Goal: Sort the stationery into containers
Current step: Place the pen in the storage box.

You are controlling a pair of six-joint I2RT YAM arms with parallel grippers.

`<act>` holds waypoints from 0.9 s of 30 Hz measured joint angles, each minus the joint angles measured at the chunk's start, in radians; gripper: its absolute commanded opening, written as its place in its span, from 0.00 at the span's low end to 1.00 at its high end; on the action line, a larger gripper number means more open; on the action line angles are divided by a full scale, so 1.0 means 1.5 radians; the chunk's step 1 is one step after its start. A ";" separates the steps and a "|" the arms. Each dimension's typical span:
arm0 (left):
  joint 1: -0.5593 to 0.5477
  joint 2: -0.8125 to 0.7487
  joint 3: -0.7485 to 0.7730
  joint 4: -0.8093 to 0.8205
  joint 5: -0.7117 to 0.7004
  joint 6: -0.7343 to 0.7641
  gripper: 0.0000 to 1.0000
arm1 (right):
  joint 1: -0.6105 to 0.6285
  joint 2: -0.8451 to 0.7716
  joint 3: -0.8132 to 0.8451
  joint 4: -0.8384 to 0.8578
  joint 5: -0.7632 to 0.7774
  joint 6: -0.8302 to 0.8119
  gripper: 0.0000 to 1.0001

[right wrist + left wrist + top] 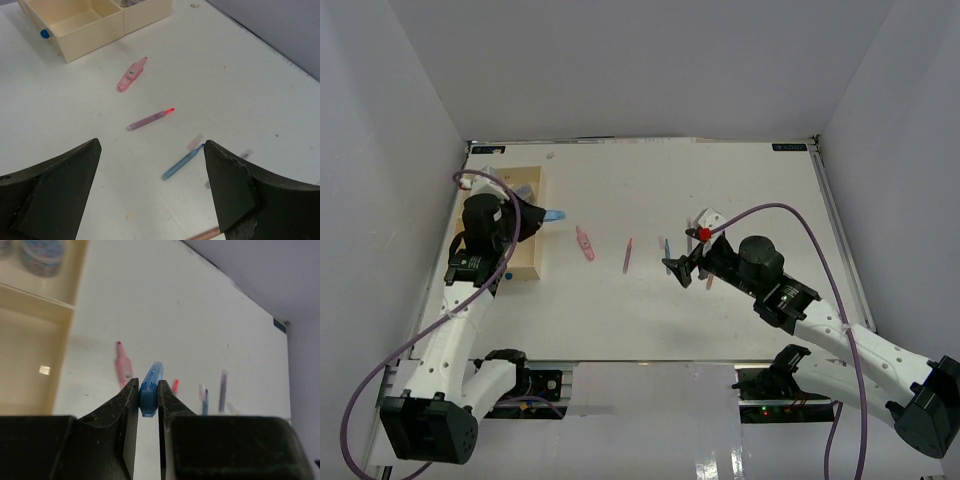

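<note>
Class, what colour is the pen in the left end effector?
The pen is blue; left wrist view.

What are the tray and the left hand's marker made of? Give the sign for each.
The tray: probably matt painted wood or plastic; thick, flat cream walls, no shine. The blue marker in the left hand: likely plastic, translucent and glossy.

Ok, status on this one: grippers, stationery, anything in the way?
Left gripper shut on blue marker, beside tray. Right gripper open above loose pens. Pink marker on table. Nothing seen blocking tray.
</note>
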State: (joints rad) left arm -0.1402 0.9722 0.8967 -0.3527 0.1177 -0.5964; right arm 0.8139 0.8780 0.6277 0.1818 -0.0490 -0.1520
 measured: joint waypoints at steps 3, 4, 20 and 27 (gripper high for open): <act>0.062 -0.043 -0.043 0.014 -0.055 -0.021 0.02 | 0.000 -0.013 -0.029 0.001 0.003 0.035 0.90; 0.080 -0.063 -0.060 0.023 -0.092 -0.028 0.02 | 0.000 -0.017 -0.038 0.001 0.003 0.045 0.90; 0.257 -0.064 -0.190 0.204 -0.288 -0.069 0.05 | 0.000 -0.086 -0.097 0.008 -0.034 0.118 0.90; 0.343 0.016 -0.191 0.253 -0.255 -0.076 0.06 | 0.000 -0.093 -0.101 0.011 -0.049 0.125 0.90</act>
State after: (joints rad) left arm 0.3737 0.9958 0.6102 0.0273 -0.2646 -0.7105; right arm 0.8139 0.7380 0.4763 0.1978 -0.1223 0.0360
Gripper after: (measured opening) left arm 0.271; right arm 0.900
